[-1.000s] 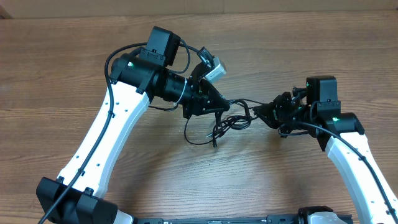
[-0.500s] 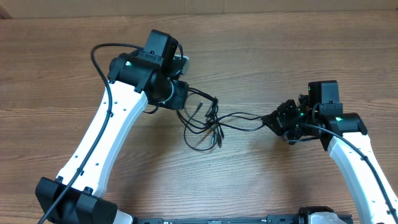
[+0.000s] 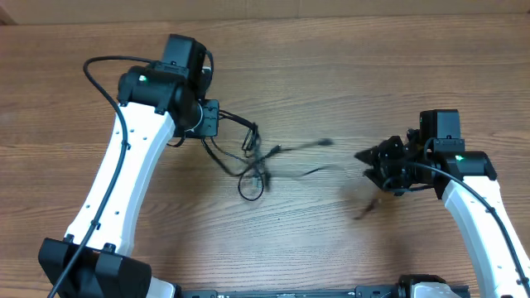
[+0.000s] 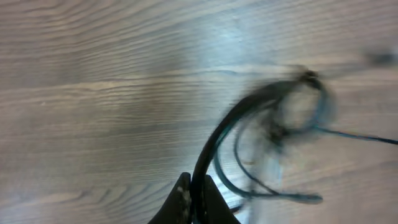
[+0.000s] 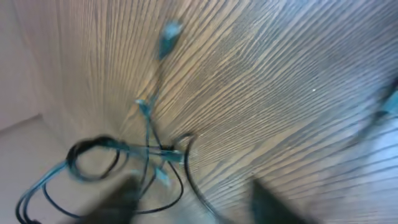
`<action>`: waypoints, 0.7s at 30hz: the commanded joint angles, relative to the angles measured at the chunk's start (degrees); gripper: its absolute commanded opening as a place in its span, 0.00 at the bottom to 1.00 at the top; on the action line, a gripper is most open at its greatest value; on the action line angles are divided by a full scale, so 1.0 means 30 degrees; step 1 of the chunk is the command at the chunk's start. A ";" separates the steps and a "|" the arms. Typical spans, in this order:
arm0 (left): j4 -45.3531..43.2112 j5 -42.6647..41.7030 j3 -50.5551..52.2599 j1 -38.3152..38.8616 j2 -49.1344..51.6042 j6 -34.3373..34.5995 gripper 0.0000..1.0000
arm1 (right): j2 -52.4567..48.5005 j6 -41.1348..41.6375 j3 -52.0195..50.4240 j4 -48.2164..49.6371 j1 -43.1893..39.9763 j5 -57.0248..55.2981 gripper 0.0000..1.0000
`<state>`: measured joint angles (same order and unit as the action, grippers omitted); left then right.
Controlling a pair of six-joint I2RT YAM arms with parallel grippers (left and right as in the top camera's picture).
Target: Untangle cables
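Note:
The cables (image 3: 252, 161) are thin black cords in a loose tangle on the wood, left of centre. Blurred loose ends (image 3: 319, 146) trail off to the right. My left gripper (image 3: 212, 119) is shut on a black cord at the tangle's upper left. In the left wrist view its fingers (image 4: 181, 200) pinch that cord (image 4: 214, 140), which arcs up into blurred loops. My right gripper (image 3: 370, 165) stands open to the right, apart from the tangle. In the right wrist view its blurred fingers (image 5: 124, 198) are spread wide, with one cord (image 5: 194, 179) lying on the table between them and the loops (image 5: 93, 155) further off.
The wooden table (image 3: 331, 74) lies under everything. A thick black wire (image 3: 103, 66) loops off the left arm. The white left arm (image 3: 124, 182) crosses the left side and the right arm (image 3: 480, 207) the right edge. A blurred streak (image 3: 364, 207) shows below the right gripper.
My right gripper has opened and let the cord go. The left arm has swung left and back, dragging the tangle with it. Loose ends are whipping across the middle.

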<state>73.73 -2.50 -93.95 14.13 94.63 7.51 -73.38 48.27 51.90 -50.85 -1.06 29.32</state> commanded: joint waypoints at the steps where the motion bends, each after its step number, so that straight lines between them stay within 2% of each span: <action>1: -0.0044 -0.3512 -0.0233 0.0087 -0.0080 -0.3781 0.04 | 0.0211 -0.1719 -0.0153 -0.0044 -0.0066 -0.0270 1.00; 5: -0.0080 -0.5559 -0.0233 0.0175 -0.0080 -0.5370 0.04 | 0.0211 -0.2069 -0.0153 -0.0087 -0.0058 -0.0204 1.00; 9: -0.0087 -0.8211 -0.0233 0.0393 -0.0080 -0.7278 0.04 | 0.0211 -0.4087 -0.0153 0.0175 -0.0058 0.0852 1.00; 15: 0.0408 -1.4491 -0.0233 0.0867 -0.0080 -1.2692 0.04 | 0.0211 -0.7890 -0.0153 0.1290 -0.0058 0.3832 1.00; 21: -0.0648 -1.7711 -0.0233 0.1253 -0.0080 -1.3136 0.04 | 0.0211 -0.9770 -0.0153 0.2484 0.0532 0.6623 0.99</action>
<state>72.73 -44.69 -93.95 17.30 94.63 -27.49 -73.38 24.18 51.90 -44.60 -0.82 42.85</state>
